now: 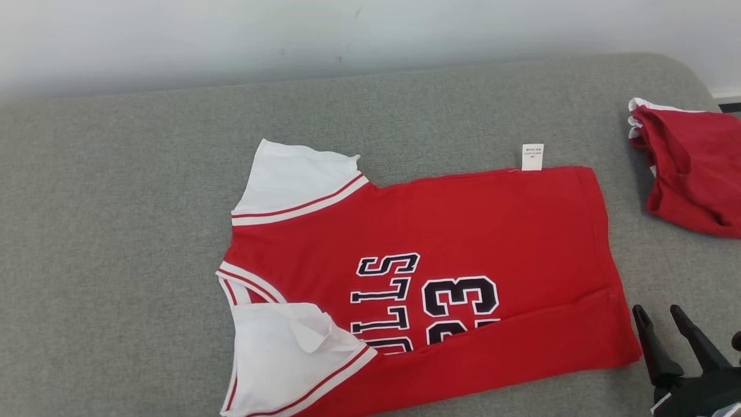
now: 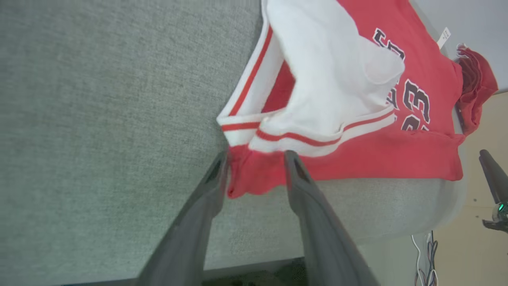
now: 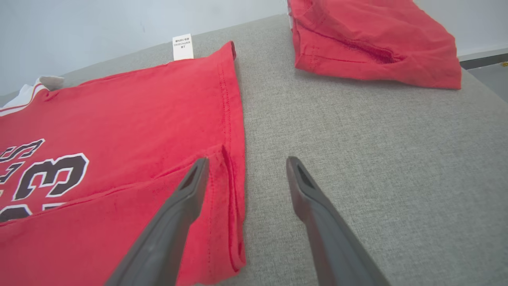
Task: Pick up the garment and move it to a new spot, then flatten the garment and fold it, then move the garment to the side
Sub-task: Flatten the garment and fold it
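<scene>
One grey fabric cushion is bearing a red jersey with white sleeves and black lettering, lying flat mid-cushion with its near edge folded over, while the left gripper is straddling its sleeve-side corner and the right gripper its hem, both released.

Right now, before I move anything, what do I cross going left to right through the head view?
grey cushion → jersey's white sleeve → number 23 → white tag → second red garment
</scene>
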